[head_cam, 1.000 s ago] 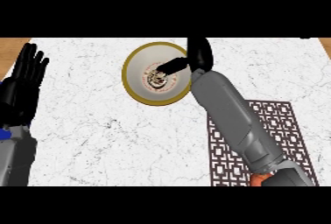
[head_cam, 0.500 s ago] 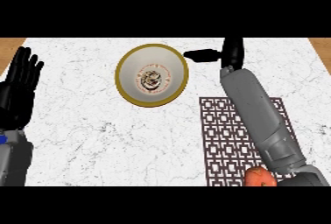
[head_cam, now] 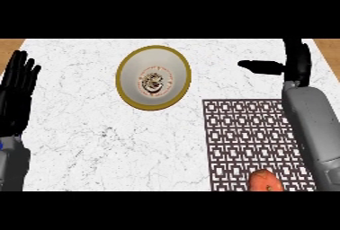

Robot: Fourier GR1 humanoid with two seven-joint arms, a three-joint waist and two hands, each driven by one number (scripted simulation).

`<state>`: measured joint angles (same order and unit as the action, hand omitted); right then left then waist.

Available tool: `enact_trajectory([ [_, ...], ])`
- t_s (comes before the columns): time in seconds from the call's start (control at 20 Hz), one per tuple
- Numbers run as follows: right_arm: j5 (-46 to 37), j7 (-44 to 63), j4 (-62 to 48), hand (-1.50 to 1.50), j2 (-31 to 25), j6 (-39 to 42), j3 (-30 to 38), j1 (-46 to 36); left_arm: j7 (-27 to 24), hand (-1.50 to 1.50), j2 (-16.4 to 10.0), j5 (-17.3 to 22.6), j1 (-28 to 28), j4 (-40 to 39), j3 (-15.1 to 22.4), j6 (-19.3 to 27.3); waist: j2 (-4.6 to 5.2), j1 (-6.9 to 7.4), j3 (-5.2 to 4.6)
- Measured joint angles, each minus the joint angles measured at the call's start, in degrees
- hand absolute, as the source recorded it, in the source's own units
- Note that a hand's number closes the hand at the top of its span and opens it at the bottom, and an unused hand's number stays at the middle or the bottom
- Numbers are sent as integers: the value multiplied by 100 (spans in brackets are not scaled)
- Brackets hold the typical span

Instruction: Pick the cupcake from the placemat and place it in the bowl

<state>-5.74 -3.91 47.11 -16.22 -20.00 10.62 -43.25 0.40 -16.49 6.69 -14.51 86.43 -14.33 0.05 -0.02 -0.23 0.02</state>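
The cupcake (head_cam: 154, 81) sits inside the white bowl (head_cam: 131, 90) with a gold rim, at the top middle of the marble counter. My right hand (head_cam: 295, 63) is off to the bowl's right, above the far edge of the dark patterned placemat (head_cam: 244, 134); its fingers are straight, its thumb points left, and it holds nothing. At the left edge my left hand (head_cam: 17, 92) rests open, fingers up.
An orange fruit or vegetable (head_cam: 266, 182) lies on the placemat's near edge, beside my right forearm (head_cam: 315, 130). Wooden strips show past the counter's far corners.
My right hand let go of the cupcake in the bowl and drew away to the right, now well apart from the bowl. The view has shifted so the bowl sits further left.
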Motion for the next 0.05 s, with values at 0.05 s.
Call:
enact_trajectory([
  [0.05, 83, -140, 7, -150, -88, 143, 71, 129, 24, 0, -17, 18, 0, 15, -14, -16, 1, 6, 0],
])
